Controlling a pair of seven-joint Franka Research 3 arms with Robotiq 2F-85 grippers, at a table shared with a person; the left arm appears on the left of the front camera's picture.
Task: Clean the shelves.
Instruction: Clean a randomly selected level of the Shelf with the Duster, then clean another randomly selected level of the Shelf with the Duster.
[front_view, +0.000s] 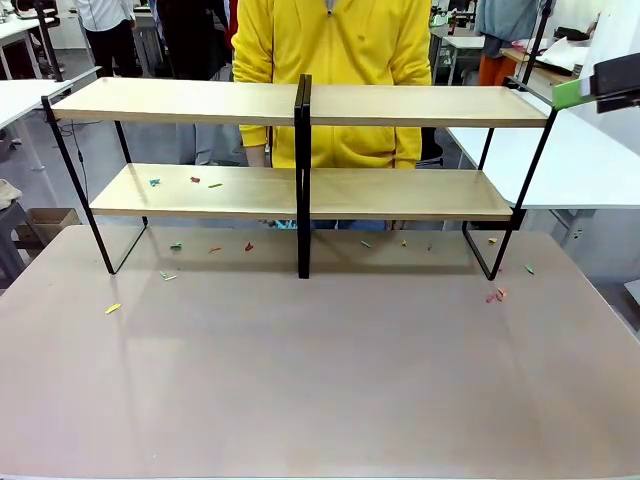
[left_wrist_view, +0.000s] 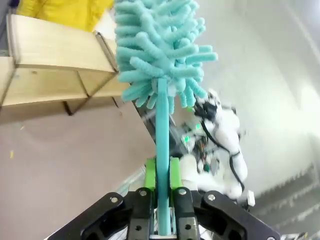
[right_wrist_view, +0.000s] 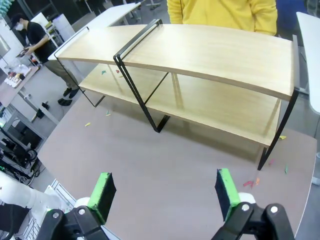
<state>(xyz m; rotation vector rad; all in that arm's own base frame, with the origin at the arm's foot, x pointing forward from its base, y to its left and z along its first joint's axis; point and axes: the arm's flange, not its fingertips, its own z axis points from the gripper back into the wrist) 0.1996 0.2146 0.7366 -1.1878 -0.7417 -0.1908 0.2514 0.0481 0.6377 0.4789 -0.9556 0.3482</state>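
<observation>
Lying upper left beyond the teal duster clamped between the left fingers, the shelves are stretched crosswise; the right fingers are held wide apart, empty.

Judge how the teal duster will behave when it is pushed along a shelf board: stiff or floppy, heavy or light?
The duster has fluffy strands that would probably bend and splay against the shelves, so it looks soft. Its thin handle seems stiffer: it runs straight from the left hand, pinched only near its end, hinting at little weight.
</observation>
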